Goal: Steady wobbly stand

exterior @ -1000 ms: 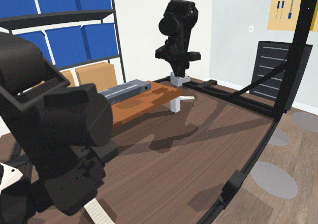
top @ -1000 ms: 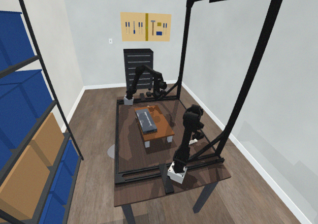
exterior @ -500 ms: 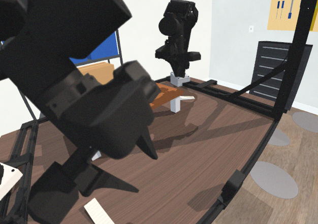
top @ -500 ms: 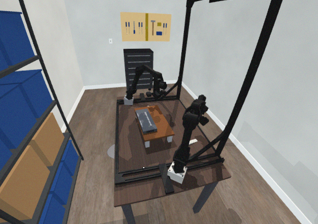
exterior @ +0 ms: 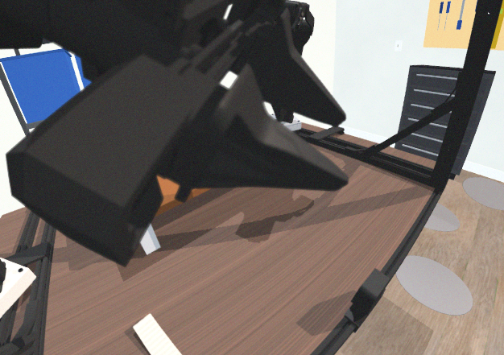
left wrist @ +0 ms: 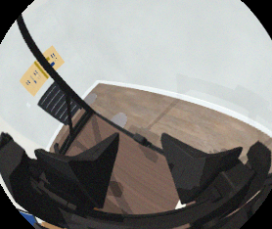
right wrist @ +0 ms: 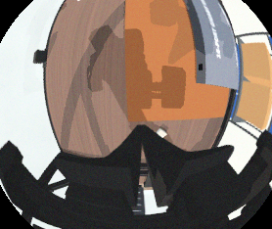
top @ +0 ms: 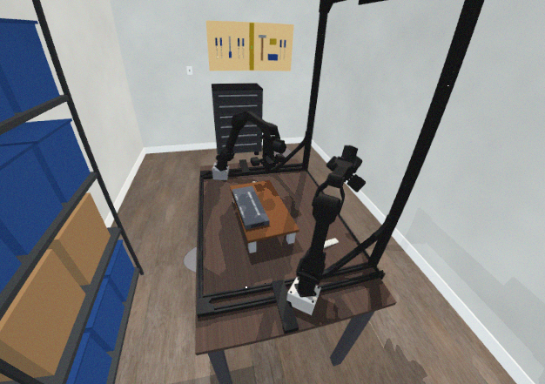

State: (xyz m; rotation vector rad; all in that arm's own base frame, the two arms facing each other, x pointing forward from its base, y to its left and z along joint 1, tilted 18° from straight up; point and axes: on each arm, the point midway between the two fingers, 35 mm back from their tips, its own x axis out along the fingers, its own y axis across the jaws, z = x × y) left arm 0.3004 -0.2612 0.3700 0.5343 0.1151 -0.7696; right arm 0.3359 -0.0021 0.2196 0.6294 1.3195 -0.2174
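Left gripper [top: 347, 171] [exterior: 345, 151] [left wrist: 140, 139]: jaws spread, nothing between, raised above the table [top: 219, 256] [exterior: 264, 294] [left wrist: 140, 181] [right wrist: 71, 117]. Right gripper [right wrist: 141, 128]: jaws pressed together, near the stand's [top: 279, 214] [right wrist: 179, 110] end. Network switch [top: 250, 208] [right wrist: 220, 54]: on the stand, along one long edge.

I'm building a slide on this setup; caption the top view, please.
Network switch on an orange-topped stand, with two black robot arms at opposite ends of the table.

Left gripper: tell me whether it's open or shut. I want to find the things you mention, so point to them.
Open: the left gripper [exterior: 344, 151] [left wrist: 140, 136] has its two fingers well apart, with nothing between them.
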